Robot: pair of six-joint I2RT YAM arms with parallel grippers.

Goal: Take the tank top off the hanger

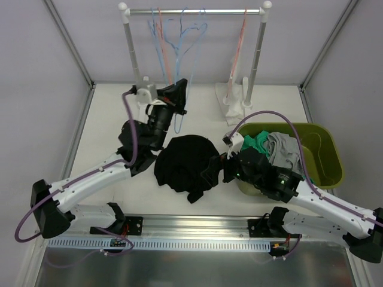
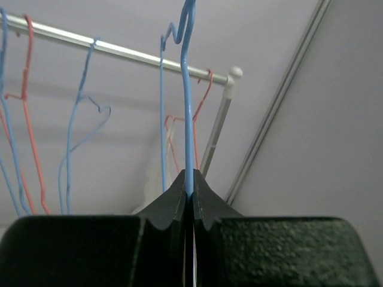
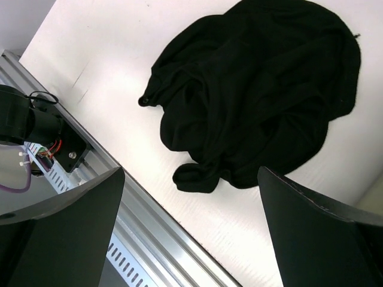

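The black tank top (image 1: 185,161) lies crumpled on the white table between the two arms, free of any hanger. It fills the upper part of the right wrist view (image 3: 257,89). My left gripper (image 1: 178,92) is raised near the rack and shut on the wire of a blue hanger (image 2: 189,119). The hanger's hook points up in front of the rail. Its lower loop (image 1: 178,122) hangs bare below the gripper. My right gripper (image 1: 214,170) is open and empty. It hovers just right of the tank top, with the fingers (image 3: 66,215) wide apart above the garment's right edge.
A clothes rack (image 1: 194,11) at the back holds several blue and red wire hangers (image 1: 164,42), with white feet (image 1: 233,98) on the table. A green bin (image 1: 320,155) of clothes stands at the right. An aluminium rail (image 1: 197,224) runs along the near edge.
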